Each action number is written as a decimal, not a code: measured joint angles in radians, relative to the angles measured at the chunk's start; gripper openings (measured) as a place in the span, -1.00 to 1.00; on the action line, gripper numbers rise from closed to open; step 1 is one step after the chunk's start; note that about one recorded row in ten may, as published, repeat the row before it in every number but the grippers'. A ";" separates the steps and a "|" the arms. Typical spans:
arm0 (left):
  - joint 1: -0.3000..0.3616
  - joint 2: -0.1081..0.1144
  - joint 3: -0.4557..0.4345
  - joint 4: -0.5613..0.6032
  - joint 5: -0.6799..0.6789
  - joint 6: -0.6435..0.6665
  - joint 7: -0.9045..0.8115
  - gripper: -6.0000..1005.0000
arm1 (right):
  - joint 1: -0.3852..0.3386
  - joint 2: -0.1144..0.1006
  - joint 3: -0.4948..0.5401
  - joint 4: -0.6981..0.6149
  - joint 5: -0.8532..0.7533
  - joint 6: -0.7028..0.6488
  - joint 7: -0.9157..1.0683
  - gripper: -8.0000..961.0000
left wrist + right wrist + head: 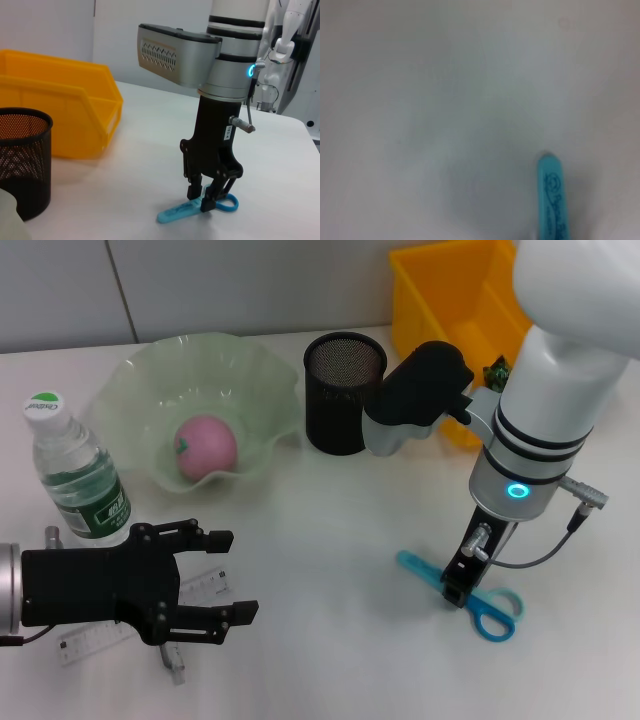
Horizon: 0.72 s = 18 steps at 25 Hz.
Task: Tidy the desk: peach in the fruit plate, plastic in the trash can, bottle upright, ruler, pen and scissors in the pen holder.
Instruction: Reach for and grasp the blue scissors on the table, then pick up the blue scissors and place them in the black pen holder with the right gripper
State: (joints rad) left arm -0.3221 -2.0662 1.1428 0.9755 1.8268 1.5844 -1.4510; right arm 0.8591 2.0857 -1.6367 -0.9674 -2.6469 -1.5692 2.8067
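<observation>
The blue scissors point(478, 600) lie flat on the table at the right. My right gripper point(455, 594) points straight down onto them; in the left wrist view its fingers point(193, 191) pinch the scissors point(175, 212) at their middle. The scissors' blade end point(552, 200) shows at the bottom of the right wrist view. My left gripper point(228, 575) hovers open at the front left over the white ruler point(95, 640), with a pen end point(176, 662) poking out beneath. A pink peach point(207, 445) sits in the green fruit plate point(130, 380). The bottle point(75, 475) stands upright. The black mesh pen holder point(343, 390) is behind.
A yellow bin point(430, 300) stands at the back right, beside the pen holder point(22, 160), with a green scrap of plastic point(495, 370) inside it. The right arm's wrist camera hangs over the space between holder and bin.
</observation>
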 joint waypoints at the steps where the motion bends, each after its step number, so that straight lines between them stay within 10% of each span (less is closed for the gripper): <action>1: 0.000 0.000 0.000 0.000 0.000 0.000 0.000 0.72 | 0.000 0.000 0.000 0.002 0.000 0.000 -0.001 -0.44; 18: 0.006 0.000 -0.009 0.000 0.000 0.004 0.006 0.72 | -0.026 -0.001 0.056 -0.063 0.008 -0.015 -0.004 -0.51</action>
State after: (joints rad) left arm -0.3160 -2.0663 1.1340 0.9756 1.8266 1.5883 -1.4449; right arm 0.8329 2.0846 -1.5806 -1.0305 -2.6392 -1.5845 2.8025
